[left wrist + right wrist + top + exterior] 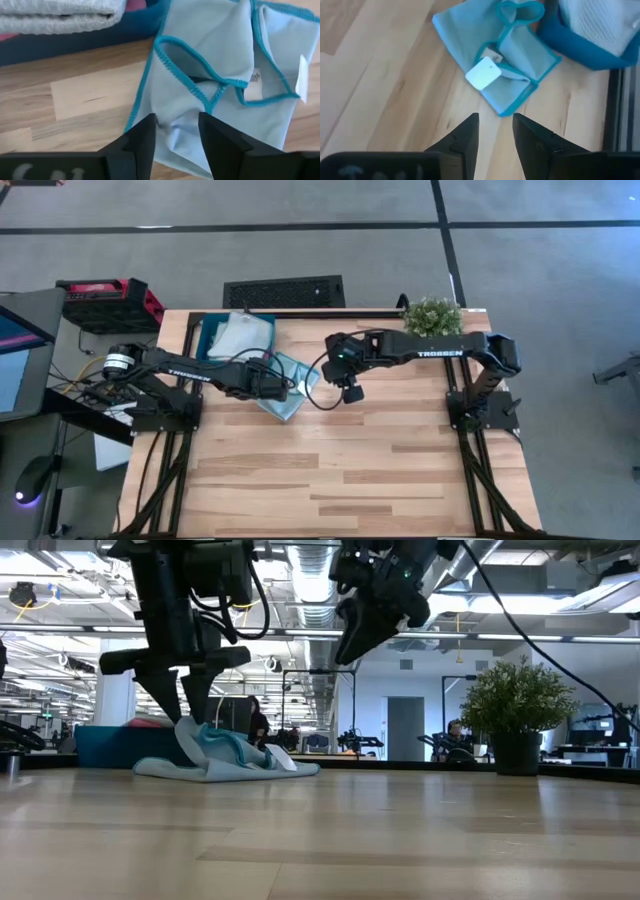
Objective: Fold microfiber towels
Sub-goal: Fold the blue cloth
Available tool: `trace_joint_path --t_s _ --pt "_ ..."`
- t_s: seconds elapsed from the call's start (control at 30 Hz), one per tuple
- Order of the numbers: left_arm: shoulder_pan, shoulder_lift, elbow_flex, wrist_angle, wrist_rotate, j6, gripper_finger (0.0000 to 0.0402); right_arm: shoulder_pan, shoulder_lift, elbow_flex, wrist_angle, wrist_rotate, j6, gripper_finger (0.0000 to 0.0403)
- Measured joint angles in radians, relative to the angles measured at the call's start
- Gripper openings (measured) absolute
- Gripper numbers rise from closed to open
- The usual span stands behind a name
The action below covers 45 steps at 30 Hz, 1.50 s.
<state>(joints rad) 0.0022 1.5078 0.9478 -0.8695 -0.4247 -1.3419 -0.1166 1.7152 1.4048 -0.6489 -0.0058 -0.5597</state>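
Light blue towel (287, 387) lies rumpled at the tray's (207, 332) 5 o'clock corner, light and floppy, so take a stitched corner; left gripper (176, 131) parted and empty over it, right gripper (495, 131) parted, empty, hovering clear.

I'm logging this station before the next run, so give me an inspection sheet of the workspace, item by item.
Surface: wooden table, front half bare.
Job's things: light blue towel lies crumpled on the wood beside the teal tray; a folded grey towel sits in the tray, with pink showing at its edge.
Clutter: potted plant at the far edge.
Grippers: left tool open, fingers straddling the blue towel's near part; right tool open, raised over bare wood near the towel, holding nothing.
Cables: black leads loop along both arms; more wiring left of the table.
Surroundings: red case and floor grille beyond the table; people far back in the room.
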Motion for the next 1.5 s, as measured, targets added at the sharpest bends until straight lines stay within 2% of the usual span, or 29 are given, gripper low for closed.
trace_joint_path --t_s 0.13,0.27,0.43,0.7,0.97,1.2,1.43,1.5 --pt "-0.008 -0.005 0.034 -0.037 0.001 0.013 0.0148 -0.004 0.041 0.000 0.026 -0.019 -0.073 0.0141" --pt "-0.016 -0.014 0.088 -0.128 -0.002 0.013 0.0149 -0.003 0.082 0.000 0.122 -0.033 -0.105 0.0141" --pt "-0.032 -0.034 0.159 -0.223 -0.004 0.012 0.0149 -0.006 0.145 -0.001 0.258 -0.107 -0.196 0.0140" --pt "-0.065 -0.109 0.251 -0.277 -0.067 0.003 0.0149 -0.005 0.263 -0.001 0.399 -0.131 -0.262 0.0140" --pt "-0.072 -0.149 0.268 -0.285 -0.085 0.011 0.0149 -0.002 0.353 0.000 0.504 -0.132 -0.264 0.0140" --pt "-0.072 -0.147 0.265 -0.292 -0.082 0.013 0.0149 0.009 0.355 0.000 0.508 -0.132 -0.382 0.0140" --pt "-0.072 -0.147 0.265 -0.292 -0.081 0.014 0.0149 0.009 0.391 -0.003 0.529 -0.128 -0.392 0.0140" --pt "-0.072 -0.147 0.265 -0.292 -0.080 0.014 0.0149 0.009 0.416 0.006 0.587 -0.125 -0.393 0.0140"
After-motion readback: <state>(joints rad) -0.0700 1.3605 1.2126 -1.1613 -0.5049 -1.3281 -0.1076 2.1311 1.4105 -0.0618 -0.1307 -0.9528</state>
